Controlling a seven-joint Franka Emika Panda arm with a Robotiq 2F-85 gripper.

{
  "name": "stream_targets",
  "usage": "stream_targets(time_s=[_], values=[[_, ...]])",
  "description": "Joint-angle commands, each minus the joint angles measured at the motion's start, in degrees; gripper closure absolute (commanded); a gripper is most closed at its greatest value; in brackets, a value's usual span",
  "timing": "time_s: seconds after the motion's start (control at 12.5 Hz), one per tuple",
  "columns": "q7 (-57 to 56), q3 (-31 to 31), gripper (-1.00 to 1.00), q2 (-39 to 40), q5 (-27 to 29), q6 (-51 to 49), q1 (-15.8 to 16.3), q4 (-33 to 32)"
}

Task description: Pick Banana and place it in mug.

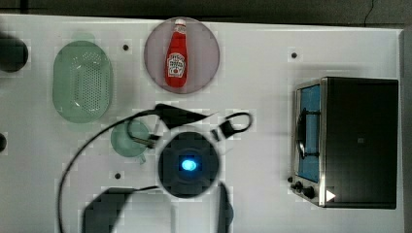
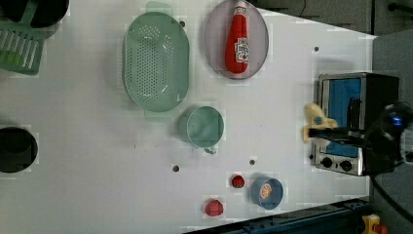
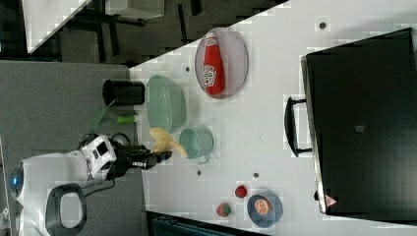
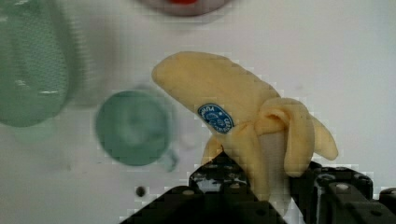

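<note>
Currently listed: pincer point(image 4: 261, 186), clenched around the banana point(image 4: 243, 112), a pale yellow, partly peeled piece with a blue sticker, held clear of the counter point(image 2: 97, 146). Mug point(image 2: 205, 126), pale green, upright on the counter, beside the green colander point(image 2: 156, 61). Ketchup bottle point(image 2: 237, 44) lying on a grey plate point(image 2: 255, 29). Two strawberries point(image 2: 237, 181) and a blue bowl point(image 2: 277, 194) holding an orange slice point(image 2: 266, 190). Toaster oven point(image 1: 359, 141) at the top view's right.

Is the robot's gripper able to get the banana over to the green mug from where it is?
Probably yes. The gripper holds the banana in the air, and the mug stands open-mouthed with nothing over it.
</note>
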Motion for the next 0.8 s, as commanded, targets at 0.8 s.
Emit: stream_targets(time_s=[0.8], values=[[43.8, 20.0, 0.37, 15.0, -4.0, 15.3, 2.8, -0.5]])
